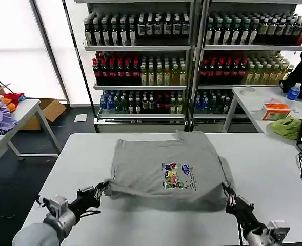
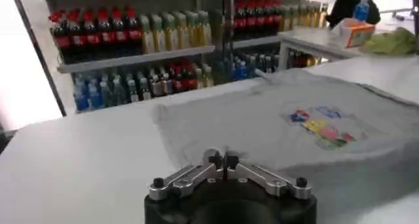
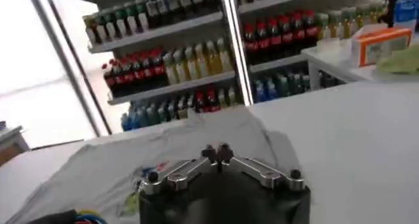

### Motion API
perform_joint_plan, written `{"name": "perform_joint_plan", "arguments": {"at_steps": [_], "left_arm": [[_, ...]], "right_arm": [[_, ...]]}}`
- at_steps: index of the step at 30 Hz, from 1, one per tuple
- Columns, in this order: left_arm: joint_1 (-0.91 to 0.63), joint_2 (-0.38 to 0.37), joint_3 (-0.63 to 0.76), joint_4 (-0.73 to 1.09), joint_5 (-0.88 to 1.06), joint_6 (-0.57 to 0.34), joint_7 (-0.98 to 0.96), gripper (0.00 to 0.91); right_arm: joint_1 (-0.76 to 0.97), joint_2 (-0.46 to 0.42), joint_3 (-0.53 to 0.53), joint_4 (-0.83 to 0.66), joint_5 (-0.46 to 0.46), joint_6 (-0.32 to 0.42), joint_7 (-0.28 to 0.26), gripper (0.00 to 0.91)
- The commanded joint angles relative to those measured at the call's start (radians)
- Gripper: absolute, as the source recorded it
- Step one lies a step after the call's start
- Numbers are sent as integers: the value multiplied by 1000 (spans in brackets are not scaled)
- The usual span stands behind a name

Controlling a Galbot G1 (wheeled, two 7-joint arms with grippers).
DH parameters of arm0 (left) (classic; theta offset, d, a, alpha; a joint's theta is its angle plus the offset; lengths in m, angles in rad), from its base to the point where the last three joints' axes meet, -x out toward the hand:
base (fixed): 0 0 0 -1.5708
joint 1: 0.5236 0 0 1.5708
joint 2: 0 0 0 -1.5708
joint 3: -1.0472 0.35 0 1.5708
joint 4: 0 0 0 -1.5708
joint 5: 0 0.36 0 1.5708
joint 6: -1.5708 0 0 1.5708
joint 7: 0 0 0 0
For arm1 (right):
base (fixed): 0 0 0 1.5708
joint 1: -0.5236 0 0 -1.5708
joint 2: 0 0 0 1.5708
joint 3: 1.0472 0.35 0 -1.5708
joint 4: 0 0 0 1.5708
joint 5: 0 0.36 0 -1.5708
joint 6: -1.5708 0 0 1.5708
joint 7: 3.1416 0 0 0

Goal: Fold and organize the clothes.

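Head view: a light grey shirt [image 1: 166, 166] with a small multicoloured chest print [image 1: 177, 176] lies partly folded on the white table [image 1: 274, 164]; left gripper [image 1: 103, 187] pinches its near left corner, right gripper [image 1: 225, 192] its near right corner. Left wrist view: fingertips [image 2: 215, 158] meet at the hem; right wrist view: fingertips [image 3: 209, 153] meet likewise.
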Motion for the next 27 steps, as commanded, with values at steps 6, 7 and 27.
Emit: {"name": "perform_joint_plan", "arguments": {"at_steps": [6,7,27], "left_arm": [[-332,-36,163,320,-64,0,7,30],[-354,-43,182,367,-63,0,3,30],[-324,-35,104,364,-33,-1,-5,907]], "right_arm": [[359,15,-178,-342,-73,-37,14,0],[382,17,-191,-357,-72,-52,11,0],[499,-11,-268,-407,-73,-124,13,907]]}}
